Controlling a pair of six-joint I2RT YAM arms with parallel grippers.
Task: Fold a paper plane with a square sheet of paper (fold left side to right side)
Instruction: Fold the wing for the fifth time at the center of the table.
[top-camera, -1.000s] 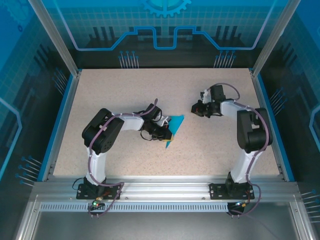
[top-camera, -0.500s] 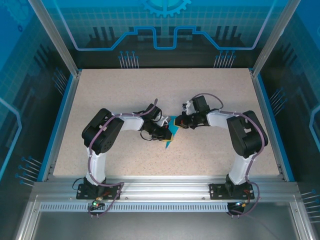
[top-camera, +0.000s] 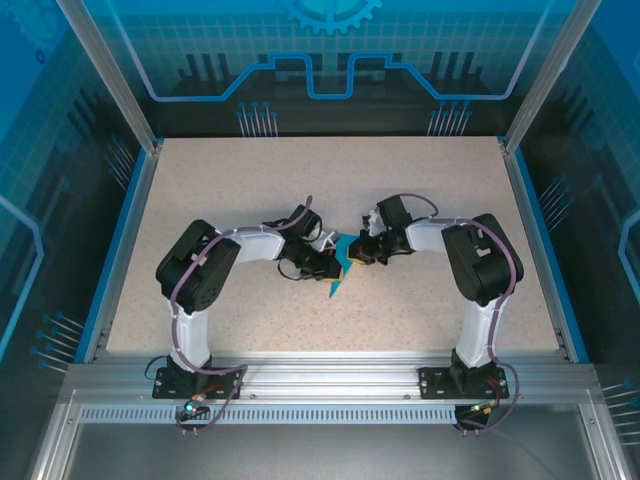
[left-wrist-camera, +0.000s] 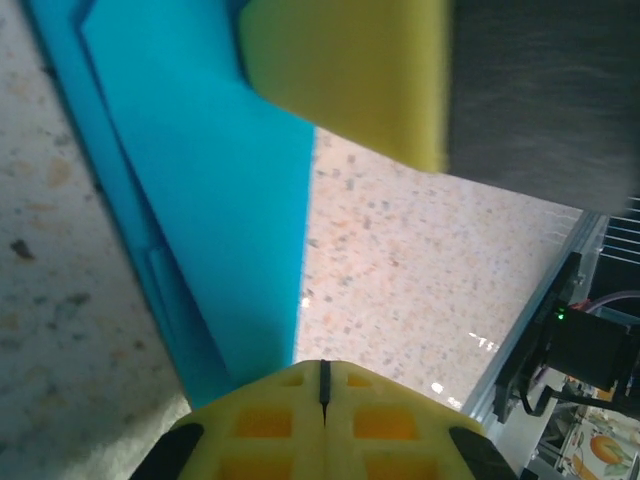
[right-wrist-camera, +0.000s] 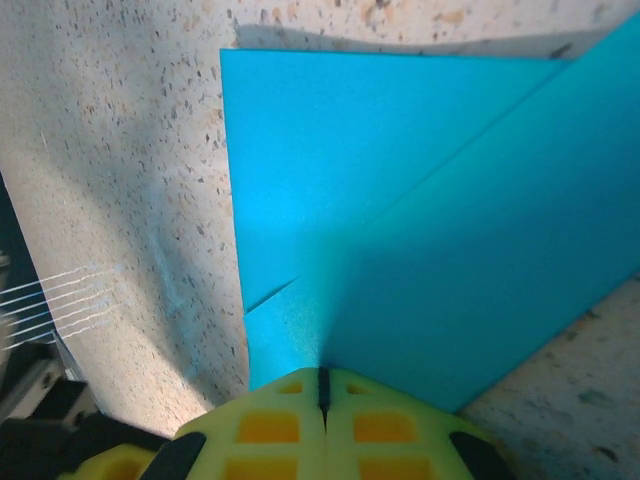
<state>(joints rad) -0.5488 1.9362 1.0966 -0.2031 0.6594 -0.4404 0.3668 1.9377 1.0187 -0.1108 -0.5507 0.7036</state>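
Observation:
The teal-blue paper (top-camera: 340, 270), folded into a narrow pointed shape with layered flaps, lies flat at the table's middle. My left gripper (top-camera: 327, 266) is shut at its left side. In the left wrist view the shut tips (left-wrist-camera: 322, 365) rest at the paper's (left-wrist-camera: 220, 200) straight right edge, with no paper in the seam. My right gripper (top-camera: 358, 254) is shut at the paper's upper right. In the right wrist view its tips (right-wrist-camera: 322, 372) rest on the folded layers (right-wrist-camera: 400, 200). One of its yellow fingers (left-wrist-camera: 350, 80) appears in the left wrist view.
The speckled tabletop (top-camera: 250, 190) has blue rails along its left (top-camera: 120, 250) and right (top-camera: 545, 250) sides. An aluminium frame (top-camera: 330, 375) runs along the near edge by the arm bases.
My right arm has swung left from the right half of the table until its gripper rests on the paper's upper right. The left gripper has held its place at the paper.

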